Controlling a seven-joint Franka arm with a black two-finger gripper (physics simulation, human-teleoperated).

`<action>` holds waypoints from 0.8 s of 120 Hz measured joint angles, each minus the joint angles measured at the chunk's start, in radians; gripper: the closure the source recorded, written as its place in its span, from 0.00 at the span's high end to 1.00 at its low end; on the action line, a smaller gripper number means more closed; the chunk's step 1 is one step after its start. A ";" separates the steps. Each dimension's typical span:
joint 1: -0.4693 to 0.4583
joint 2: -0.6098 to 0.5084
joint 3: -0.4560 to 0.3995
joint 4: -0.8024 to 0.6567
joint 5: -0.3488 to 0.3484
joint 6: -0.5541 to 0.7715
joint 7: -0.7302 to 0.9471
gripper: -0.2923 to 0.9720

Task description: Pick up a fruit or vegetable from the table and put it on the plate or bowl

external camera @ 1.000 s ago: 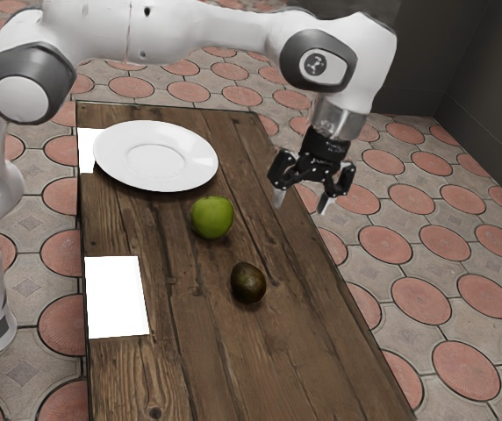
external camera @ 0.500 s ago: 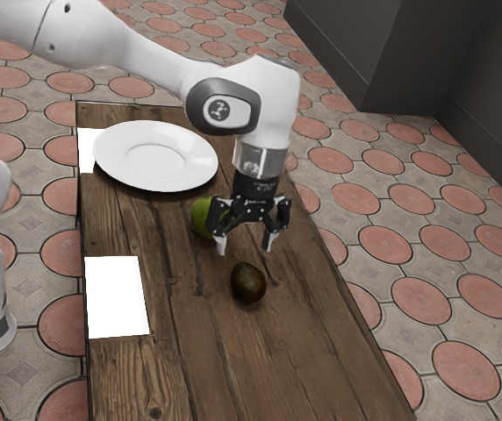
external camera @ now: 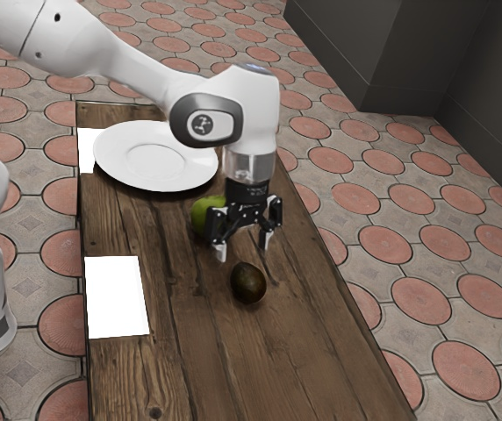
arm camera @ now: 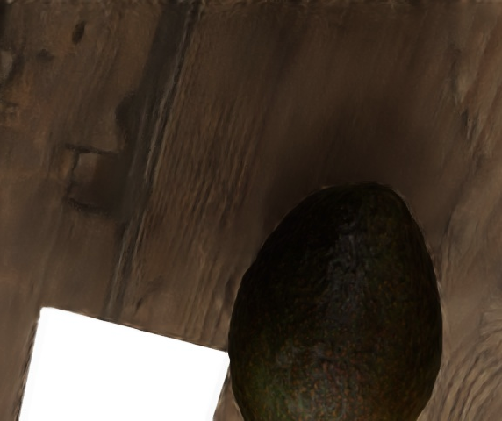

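On the floor of round red tiles stood the long dark wooden table (external camera: pixel 233 368), largest item of the lot. Next, the white arm (external camera: pixel 102 53), entering from the exterior view's upper left and bending down over the table's middle. White plate (external camera: pixel 154 156) – bare, near the far end, partly over a white sheet (external camera: pixel 85 149); a second white sheet (external camera: pixel 116 296) lay flat at the near-left edge. Green apple (external camera: pixel 201 213) – on the wood just in front of the plate, partly hidden behind the hand. Avocado (external camera: pixel 248 283) – dark, resting on the table, well apart from the plate. Black gripper (external camera: pixel 243 250) – fingers spread and holding nothing, hanging just above and slightly behind the avocado, which the wrist view showed large beneath the hand (arm camera: pixel 339 307). Step judged in hand: the approach to a pick, the avocado the likely choice. The next move would call for centring over the fruit, lowering until the fingers flank its sides, then closing.
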 joint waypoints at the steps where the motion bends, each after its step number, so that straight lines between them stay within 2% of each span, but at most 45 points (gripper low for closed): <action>1: 0.001 0.001 0.001 0.000 0.000 0.001 0.000 0.77; 21: 0.001 0.005 0.029 -0.001 0.000 0.009 -0.001 0.77; 42: -0.009 0.012 0.030 -0.002 0.005 0.012 0.068 0.77; 57: -0.050 0.057 0.030 0.002 -0.002 0.019 0.108 0.77; 96: -0.057 0.150 0.031 0.004 -0.041 0.072 0.180 0.77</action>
